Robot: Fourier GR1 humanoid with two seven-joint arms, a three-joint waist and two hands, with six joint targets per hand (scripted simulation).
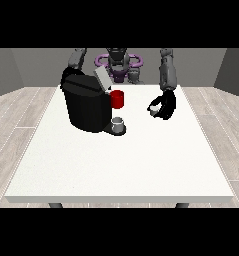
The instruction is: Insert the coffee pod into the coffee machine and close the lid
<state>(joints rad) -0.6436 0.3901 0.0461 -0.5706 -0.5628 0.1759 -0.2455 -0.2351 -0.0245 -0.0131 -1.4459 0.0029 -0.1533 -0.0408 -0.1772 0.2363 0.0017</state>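
White table [141, 165] | one coffee machine [86, 105], lid [102, 79] up | hand at view's right [163, 106] holds one pod [154, 109]

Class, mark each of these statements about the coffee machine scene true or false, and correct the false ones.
1. The coffee machine has its lid raised. True.
2. The hand at the view's right rests on top of the machine. False: it is off to the side of the machine, over the table, curled round a small white thing that may be the coffee pod.
3. A red mug stands beside the machine. True.
4. The small grey cup lies at the table's near edge. False: it sits on the machine's tray.
5. The hand at the view's left is in plain sight. False: the machine hides it.
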